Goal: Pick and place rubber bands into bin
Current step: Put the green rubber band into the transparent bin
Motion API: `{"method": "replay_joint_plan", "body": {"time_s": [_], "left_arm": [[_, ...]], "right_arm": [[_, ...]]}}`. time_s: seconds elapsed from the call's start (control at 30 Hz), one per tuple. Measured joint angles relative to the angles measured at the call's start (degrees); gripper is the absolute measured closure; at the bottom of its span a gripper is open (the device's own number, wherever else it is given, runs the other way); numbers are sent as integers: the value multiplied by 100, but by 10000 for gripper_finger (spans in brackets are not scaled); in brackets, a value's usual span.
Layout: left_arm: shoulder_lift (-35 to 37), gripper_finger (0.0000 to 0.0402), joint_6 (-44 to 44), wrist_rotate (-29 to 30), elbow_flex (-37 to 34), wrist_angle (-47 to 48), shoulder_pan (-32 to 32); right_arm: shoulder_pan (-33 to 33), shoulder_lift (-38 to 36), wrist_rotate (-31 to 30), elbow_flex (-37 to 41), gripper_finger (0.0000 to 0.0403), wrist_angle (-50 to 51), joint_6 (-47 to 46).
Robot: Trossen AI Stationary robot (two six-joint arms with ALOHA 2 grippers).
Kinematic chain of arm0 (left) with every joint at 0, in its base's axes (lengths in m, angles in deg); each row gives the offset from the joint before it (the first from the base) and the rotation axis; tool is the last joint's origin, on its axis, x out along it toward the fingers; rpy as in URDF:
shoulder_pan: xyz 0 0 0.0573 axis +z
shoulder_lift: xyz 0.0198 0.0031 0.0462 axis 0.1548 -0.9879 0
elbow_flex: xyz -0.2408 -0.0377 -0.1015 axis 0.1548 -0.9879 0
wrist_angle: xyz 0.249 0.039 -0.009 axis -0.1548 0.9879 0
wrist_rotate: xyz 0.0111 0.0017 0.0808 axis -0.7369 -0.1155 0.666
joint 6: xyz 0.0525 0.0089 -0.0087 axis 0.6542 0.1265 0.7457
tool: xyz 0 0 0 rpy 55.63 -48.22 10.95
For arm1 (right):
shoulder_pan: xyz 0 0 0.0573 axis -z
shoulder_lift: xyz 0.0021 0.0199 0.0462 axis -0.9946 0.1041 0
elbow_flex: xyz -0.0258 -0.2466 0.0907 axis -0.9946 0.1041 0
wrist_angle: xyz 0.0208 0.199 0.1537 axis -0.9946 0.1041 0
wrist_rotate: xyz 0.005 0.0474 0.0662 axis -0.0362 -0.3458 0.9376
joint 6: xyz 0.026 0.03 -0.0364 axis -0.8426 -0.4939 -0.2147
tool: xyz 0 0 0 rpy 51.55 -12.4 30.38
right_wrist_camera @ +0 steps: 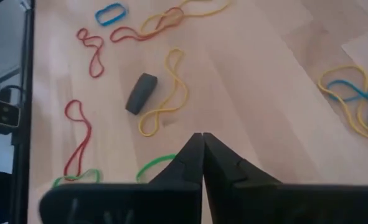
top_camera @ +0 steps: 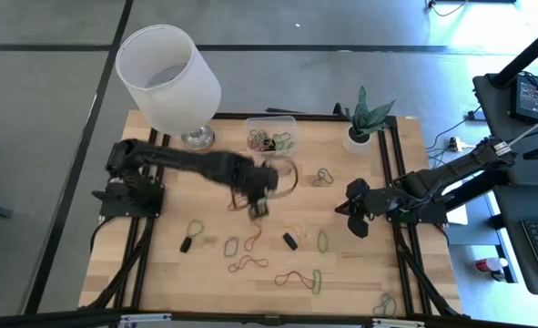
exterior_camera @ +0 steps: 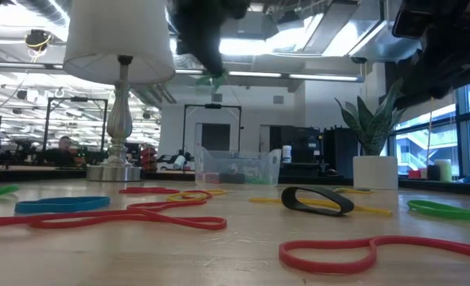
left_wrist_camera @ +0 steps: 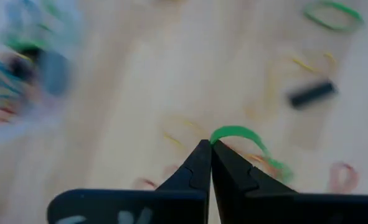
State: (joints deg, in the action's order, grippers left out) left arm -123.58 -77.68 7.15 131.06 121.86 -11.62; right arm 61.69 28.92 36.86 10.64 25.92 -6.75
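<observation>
Green rubber band (left_wrist_camera: 236,134) is pinched in the left pincer (left_wrist_camera: 207,152), tips pressed together on it, loop trailing off to one side of the tips. In the low view the same band (exterior_camera: 212,79) hangs off that pincer, raised well clear of the desk (top_camera: 159,273). From above, the left pincer (top_camera: 258,206) sits mid-desk, and the bin (top_camera: 270,137) lies beyond it toward the far edge, near the lamp base (top_camera: 197,138). That's the relation that matters: bin is away from the pincer along the arm's far side, so the carry likely goes toward the far edge, then release over the open top. Left arm is clearly the nearer one to the bin.

Right pincer (right_wrist_camera: 202,149) is closed on nothing, parked high at the right side of the desk (top_camera: 358,214), waiting.

Bin is clear plastic, shallow, rounded corners, already holding a small tangle of bands. The held band is thin, floppy, bright green. Loose bands remain scattered: red, yellow, green loops and a black band (right_wrist_camera: 141,93) near a yellow band (right_wrist_camera: 165,93). Task looks partway done, with plenty left on the desk.
</observation>
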Motion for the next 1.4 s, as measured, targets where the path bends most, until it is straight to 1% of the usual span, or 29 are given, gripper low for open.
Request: {"method": "replay_joint_plan", "body": {"time_s": [0.13, 0.27, 0.4, 0.47, 0.6, 0.73, 0.83, 0.9, 0.93, 1.1, 1.17, 1.23, 1.4], "left_arm": [[-9, 398, 770, -28, 309, -97, 825], [-149, 398, 1577, -445, 416, -600, 1586], [-366, 398, 1914, -406, 429, -1391, 2157], [-544, 398, 1967, -376, 429, -1820, 2381], [-893, 398, 2216, -520, 429, -2605, 2679], [-1342, 398, 2237, -521, 426, -2955, 2849], [-1631, 398, 2389, -503, 426, -2945, 2955], [-1777, 398, 2553, -355, 426, -2772, 3003], [-1826, 398, 2614, -175, 423, -2612, 3024], [-1877, 398, 2963, 1048, 422, -1883, 3033], [-1888, 398, 3085, 1419, 420, -1715, 3050], [-1886, 398, 3046, 1545, 420, -1632, 3072], [-1886, 388, 2947, 1510, 420, -1414, 3075]], "right_arm": [[183, 1, -22, 0, 396, 79, -291], [382, -1, -212, 0, 396, 59, -564], [584, -1, -437, 0, 396, 38, -907], [673, -1, -492, 0, 396, 26, -1111], [811, -1, -495, 0, 396, -6, -1514], [866, 26, -511, 0, 396, -106, -1819], [862, 86, -658, 0, 396, -224, -1923], [862, 107, -709, 0, 396, -241, -1922], [862, 129, -721, 0, 396, -279, -1928], [862, 180, -782, 2, 396, -300, -1941], [862, 189, -792, 4, 396, -299, -1922], [862, 215, -849, 3, 396, -285, -1917], [862, 214, -968, 4, 396, -250, -1889]]}}
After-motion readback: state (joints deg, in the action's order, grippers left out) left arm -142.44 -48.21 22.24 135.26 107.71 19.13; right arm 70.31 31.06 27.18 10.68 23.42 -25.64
